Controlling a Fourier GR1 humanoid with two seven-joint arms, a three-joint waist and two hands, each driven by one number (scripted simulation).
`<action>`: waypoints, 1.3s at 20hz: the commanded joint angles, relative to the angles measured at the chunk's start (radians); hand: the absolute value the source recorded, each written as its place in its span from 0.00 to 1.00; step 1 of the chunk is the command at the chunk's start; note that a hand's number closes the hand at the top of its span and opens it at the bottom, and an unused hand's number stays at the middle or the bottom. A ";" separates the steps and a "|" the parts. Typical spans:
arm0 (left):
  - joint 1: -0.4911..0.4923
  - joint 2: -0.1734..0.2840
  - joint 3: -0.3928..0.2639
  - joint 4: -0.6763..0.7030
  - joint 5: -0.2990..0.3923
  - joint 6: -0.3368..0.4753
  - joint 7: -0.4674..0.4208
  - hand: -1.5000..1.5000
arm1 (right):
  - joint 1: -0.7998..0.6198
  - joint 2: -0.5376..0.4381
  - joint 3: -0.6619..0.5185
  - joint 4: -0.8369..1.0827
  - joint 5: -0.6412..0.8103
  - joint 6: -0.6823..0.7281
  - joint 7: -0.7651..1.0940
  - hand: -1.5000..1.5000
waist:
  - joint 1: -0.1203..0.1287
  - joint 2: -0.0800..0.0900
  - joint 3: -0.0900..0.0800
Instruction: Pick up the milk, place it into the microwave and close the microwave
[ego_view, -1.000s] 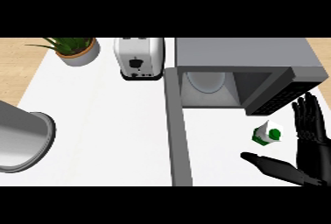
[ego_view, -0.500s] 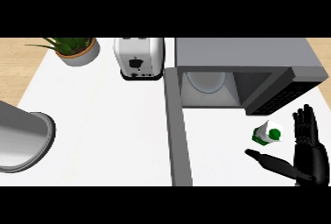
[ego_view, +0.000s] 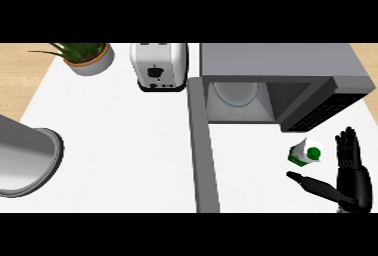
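The milk stands on the table just in front of the microwave, to the right of its open door. The right hand sits just right of the milk, fingers straight and spread, thumb stretched out under the carton, holding nothing. Left of the microwave stand a toaster and, farther left, a plant. A pot sits well left of the microwave.
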 joint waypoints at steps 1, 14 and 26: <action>-0.039 -0.003 0.027 0.026 -0.003 -0.010 0.002 0.00 | -0.002 -0.028 -0.031 0.132 -0.032 0.052 -0.107 0.00 | -0.002 0.000 0.000; -0.012 -0.002 0.096 -0.058 0.099 -0.032 0.074 0.00 | -0.209 -0.108 -0.089 0.584 -0.014 0.014 -0.338 0.00 | 0.004 0.000 0.000; 0.004 -0.058 0.001 -0.083 0.013 -0.037 0.057 0.00 | -0.400 -0.172 -0.121 0.981 0.003 0.068 -0.603 1.00 | 0.015 0.006 0.003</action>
